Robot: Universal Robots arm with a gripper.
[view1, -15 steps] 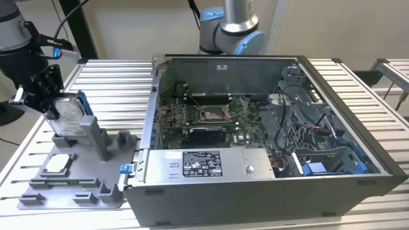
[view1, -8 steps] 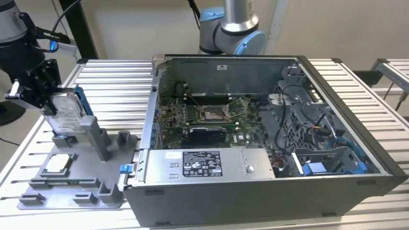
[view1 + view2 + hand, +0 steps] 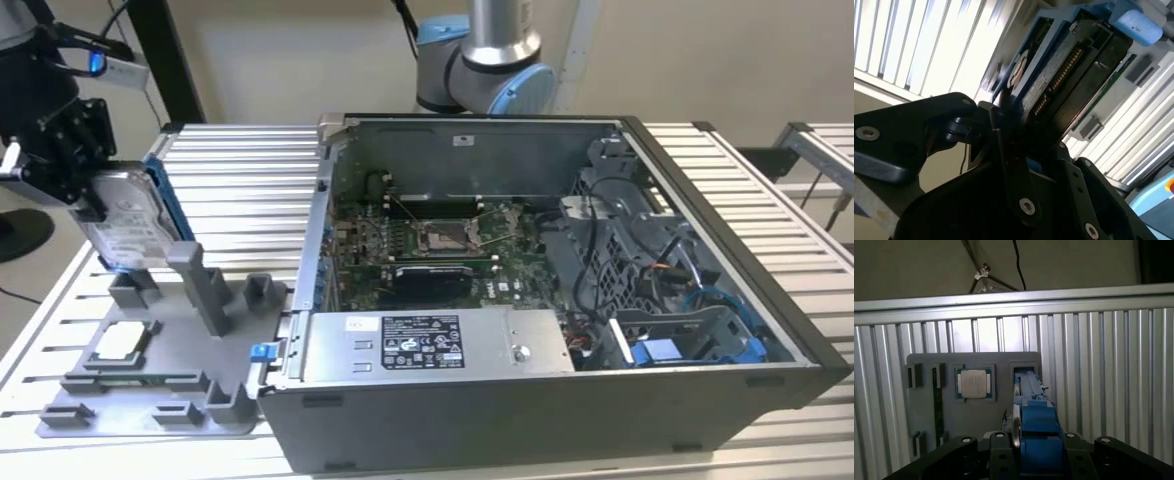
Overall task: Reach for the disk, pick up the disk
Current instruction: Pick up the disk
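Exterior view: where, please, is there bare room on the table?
Bare slats lie beyond the grey tray, at the exterior view's left of the open case. The tray is crowded; the jaws hold the disk over it.

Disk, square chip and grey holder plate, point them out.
the disk (image 3: 127, 228), exterior view, its labelled silver face.
square chip (image 3: 974, 383), first wrist view, its metal top.
grey holder plate (image 3: 969, 420), first wrist view, bare flat surface.

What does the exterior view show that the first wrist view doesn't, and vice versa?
Exterior view: an open grey metal computer case with its green circuit board. First wrist view: a black cable beside thin rods. Both: the silver-grey disk in its blue bracket, gripped by the black end effector, a grey holder tray and a square silver chip.
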